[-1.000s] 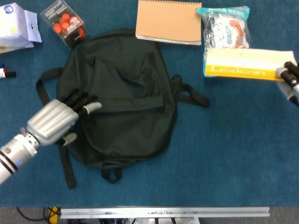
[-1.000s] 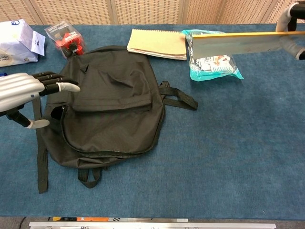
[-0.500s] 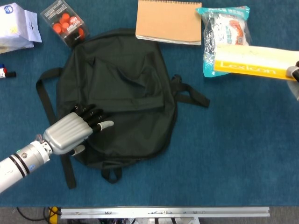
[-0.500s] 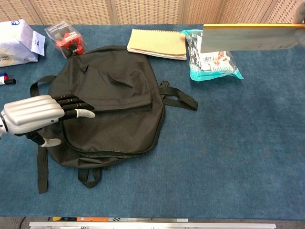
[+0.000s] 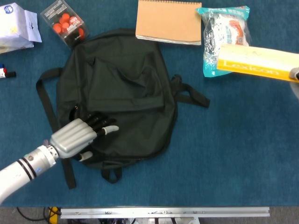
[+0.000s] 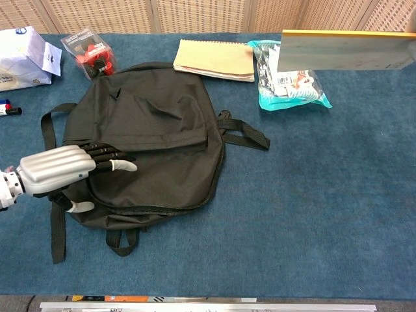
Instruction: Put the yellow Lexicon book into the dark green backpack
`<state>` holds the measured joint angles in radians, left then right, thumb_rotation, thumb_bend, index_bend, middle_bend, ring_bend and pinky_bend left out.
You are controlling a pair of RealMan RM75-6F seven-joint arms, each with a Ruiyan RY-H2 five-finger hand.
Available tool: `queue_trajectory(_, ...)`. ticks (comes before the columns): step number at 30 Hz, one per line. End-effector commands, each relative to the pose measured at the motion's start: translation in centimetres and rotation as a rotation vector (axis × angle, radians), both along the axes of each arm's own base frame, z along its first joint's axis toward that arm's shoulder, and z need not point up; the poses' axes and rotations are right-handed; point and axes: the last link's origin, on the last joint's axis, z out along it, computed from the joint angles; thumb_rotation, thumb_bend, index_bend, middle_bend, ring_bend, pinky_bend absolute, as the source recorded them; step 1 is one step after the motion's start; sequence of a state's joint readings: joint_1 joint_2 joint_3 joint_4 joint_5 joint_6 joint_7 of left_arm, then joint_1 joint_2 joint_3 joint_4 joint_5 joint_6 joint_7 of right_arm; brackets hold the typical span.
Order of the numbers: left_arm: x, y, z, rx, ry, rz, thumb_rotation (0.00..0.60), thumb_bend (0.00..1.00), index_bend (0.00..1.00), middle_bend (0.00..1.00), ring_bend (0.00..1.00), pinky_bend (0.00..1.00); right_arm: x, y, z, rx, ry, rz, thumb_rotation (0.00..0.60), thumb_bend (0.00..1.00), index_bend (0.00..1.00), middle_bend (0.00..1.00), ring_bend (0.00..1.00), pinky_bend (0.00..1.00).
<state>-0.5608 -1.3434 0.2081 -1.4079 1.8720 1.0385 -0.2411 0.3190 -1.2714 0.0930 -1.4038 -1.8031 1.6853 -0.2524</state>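
The yellow Lexicon book [image 5: 254,68] hangs aloft, its holder unseen; the left hand [image 5: 77,136], fingers spread, empty, should find the zipper beneath on the dark green backpack [image 5: 126,88].

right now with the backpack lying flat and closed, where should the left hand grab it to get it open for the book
Probably at the zipper seam curving around the dark green backpack, on its lower left edge beside the left hand. The bag lies flat and limp, so coming in from the left edge and pinching the seam or a pull there seems best. No zipper pull is clearly visible. The yellow Lexicon book is held up at the far right.
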Motion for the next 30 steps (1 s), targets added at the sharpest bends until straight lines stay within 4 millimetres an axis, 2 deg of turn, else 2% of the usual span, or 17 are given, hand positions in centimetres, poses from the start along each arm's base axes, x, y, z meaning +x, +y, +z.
queue_trajectory(1,0.9,0.1,-0.8,-0.008,-0.067,0.005,0.6,0.25,0.09,0.05,0.06,0.05,0.0,0.1,0.0,-0.002,-0.001,0.0,0.6,0.35,0.86,0.86,0.73,0.72)
queue_trajectory(13,3.7,1.9,-3.1,-0.013,-0.133,0.0,0.6,0.25,0.12,0.06,0.07,0.05,-0.5,0.5,0.4,-0.008,-0.016,-0.016,0.6,0.35,0.86,0.86,0.73,0.72)
queue_trajectory(16,4.0,2.3,-3.5,-0.002,-0.142,0.012,0.6,0.25,0.19,0.11,0.14,0.07,-0.6,0.5,0.5,-0.01,-0.021,-0.018,0.6,0.35,0.86,0.86,0.73,0.72)
queue_trajectory(18,4.3,2.5,-3.7,0.005,-0.164,0.038,0.6,0.25,0.27,0.2,0.25,0.13,-0.6,0.6,0.6,-0.01,-0.029,-0.019,0.6,0.35,0.86,0.86,0.73,0.72)
queue_trajectory(21,4.5,2.6,-3.7,0.015,-0.203,0.074,0.6,0.25,0.42,0.35,0.41,0.3,-0.7,0.6,0.7,-0.013,-0.033,-0.019,0.6,0.35,0.87,0.86,0.73,0.72)
queue_trajectory(24,4.7,2.7,-3.7,0.021,-0.239,0.108,0.6,0.27,0.53,0.43,0.49,0.4,-0.7,0.5,0.8,-0.016,-0.042,-0.021,0.6,0.35,0.87,0.86,0.73,0.72)
queue_trajectory(26,4.9,2.6,-3.8,0.023,-0.277,0.147,0.6,0.29,0.6,0.51,0.56,0.48,-0.7,0.5,1.0,-0.018,-0.052,-0.019,0.6,0.35,0.87,0.86,0.73,0.72)
queue_trajectory(30,5.9,2.6,-3.7,-0.012,-0.408,0.308,0.6,0.32,0.69,0.64,0.64,0.6,-0.6,0.5,1.3,-0.012,-0.075,-0.007,0.6,0.35,0.87,0.87,0.73,0.72)
